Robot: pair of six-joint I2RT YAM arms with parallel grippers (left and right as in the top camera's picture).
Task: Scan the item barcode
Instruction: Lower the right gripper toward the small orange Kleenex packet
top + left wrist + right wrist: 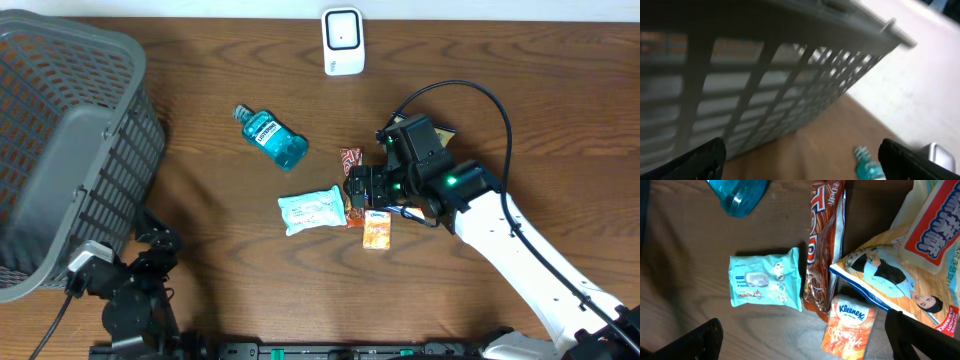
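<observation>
While it hangs over the pile, right gripper (805,344): fingers spread wide and empty, placed to drop around one packet.
Directly below: chocolate bar (822,250) and tissue pack (850,327), flat and touching; probably one is the item to scan, which I cannot tell.
Either side: wipes pack (765,280) beside the bar; snack bag (890,280) touching it.
Farther out: mouthwash bottle (270,137); scanner (342,40) well beyond, at the counter (200,220) edge, so the item must travel there.
Moving left gripper (802,162): spread, empty, by the basket (765,75).
</observation>
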